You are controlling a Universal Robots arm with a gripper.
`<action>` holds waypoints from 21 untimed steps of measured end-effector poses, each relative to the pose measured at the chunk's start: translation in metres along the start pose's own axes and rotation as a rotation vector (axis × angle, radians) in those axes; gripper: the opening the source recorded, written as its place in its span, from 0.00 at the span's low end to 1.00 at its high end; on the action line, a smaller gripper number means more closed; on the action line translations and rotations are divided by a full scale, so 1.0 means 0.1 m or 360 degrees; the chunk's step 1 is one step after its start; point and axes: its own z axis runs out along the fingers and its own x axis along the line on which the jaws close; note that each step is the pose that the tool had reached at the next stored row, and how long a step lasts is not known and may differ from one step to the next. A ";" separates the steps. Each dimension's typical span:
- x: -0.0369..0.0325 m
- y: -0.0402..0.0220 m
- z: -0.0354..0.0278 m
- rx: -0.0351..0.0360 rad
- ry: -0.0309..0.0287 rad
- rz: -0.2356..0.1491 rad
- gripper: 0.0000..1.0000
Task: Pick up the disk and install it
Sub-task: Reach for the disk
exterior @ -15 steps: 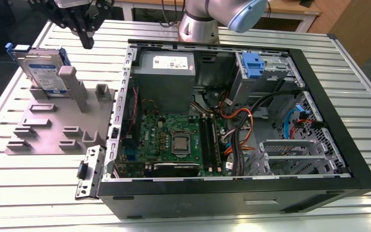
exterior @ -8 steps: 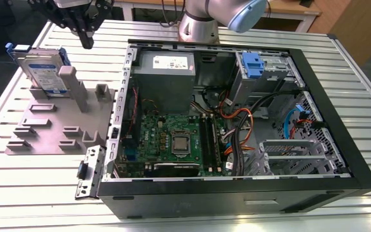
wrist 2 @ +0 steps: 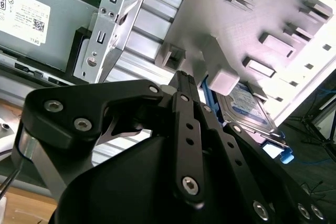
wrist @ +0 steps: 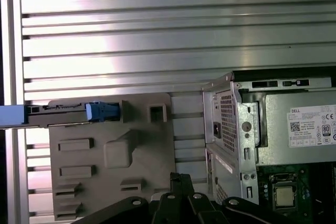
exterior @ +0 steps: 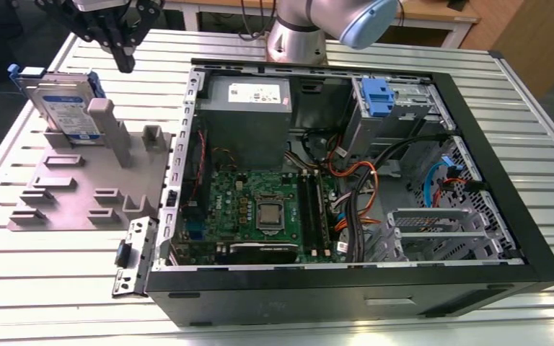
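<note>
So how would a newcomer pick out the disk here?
Beside the open computer case, on the exterior view's left, lies a grey fixture plate. At its far end the disk stands on edge: silver, blue-railed, white-and-blue label, unlike the plain grey blocks around it.

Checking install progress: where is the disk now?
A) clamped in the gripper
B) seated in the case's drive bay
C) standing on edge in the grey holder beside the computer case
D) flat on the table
C: the disk stands on edge in the grey holder, outside the computer case, with the gripper apart from it.
</note>
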 end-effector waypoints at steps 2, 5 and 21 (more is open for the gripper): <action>0.021 -0.001 0.000 0.0000 -0.00001 0.0000 0.11; 0.070 0.010 0.001 0.0000 -0.00002 0.0000 0.11; 0.212 0.072 0.009 0.0000 0.00003 0.0000 0.11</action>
